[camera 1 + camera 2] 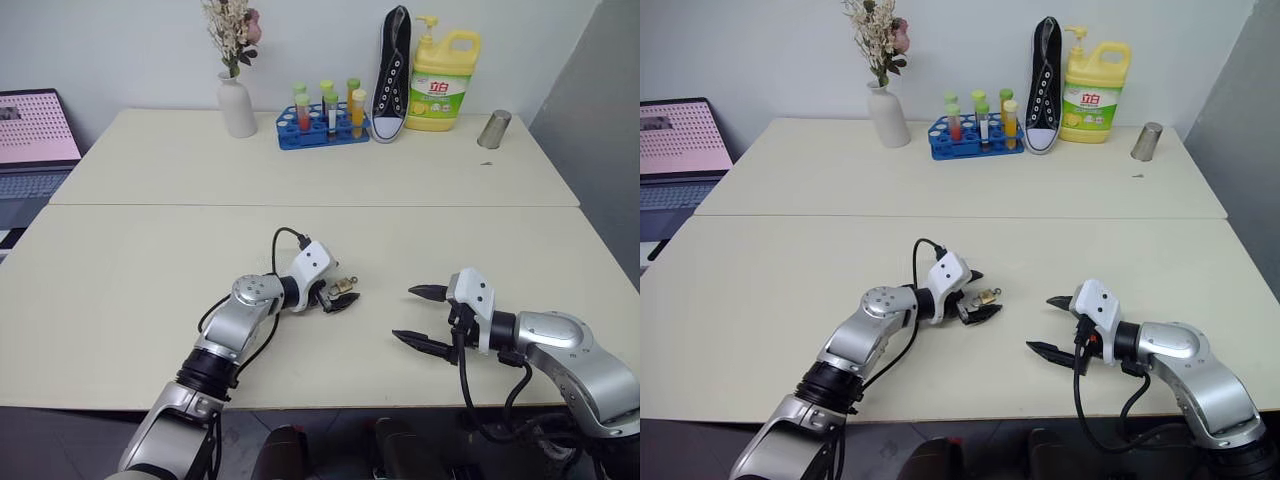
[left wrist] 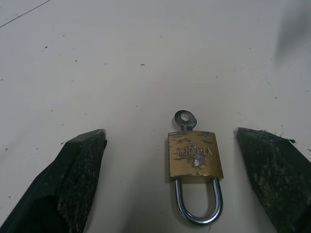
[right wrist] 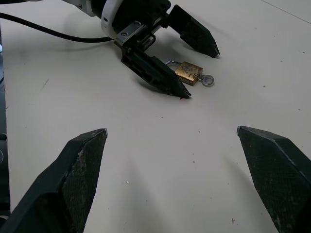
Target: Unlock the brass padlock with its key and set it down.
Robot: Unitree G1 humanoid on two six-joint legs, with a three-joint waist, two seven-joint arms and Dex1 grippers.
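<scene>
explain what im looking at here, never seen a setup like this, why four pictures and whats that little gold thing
It is a two-armed robot at a pale table. The two wide pictures come from cameras in its head, looking down over its arms. The two close-ups come from cameras on its wrists, each looking out between that arm's own two black fingers.

The gold thing is a small brass padlock lying flat on the table, its key stuck in the body and the silvery loop at the other end. The left gripper sits around it with fingers open on either side, not touching it. The right gripper is also open, off to the side, holding nothing.

At the far edge stand a vase, a tube rack, a shoe, a yellow bottle and a metal cup.
</scene>
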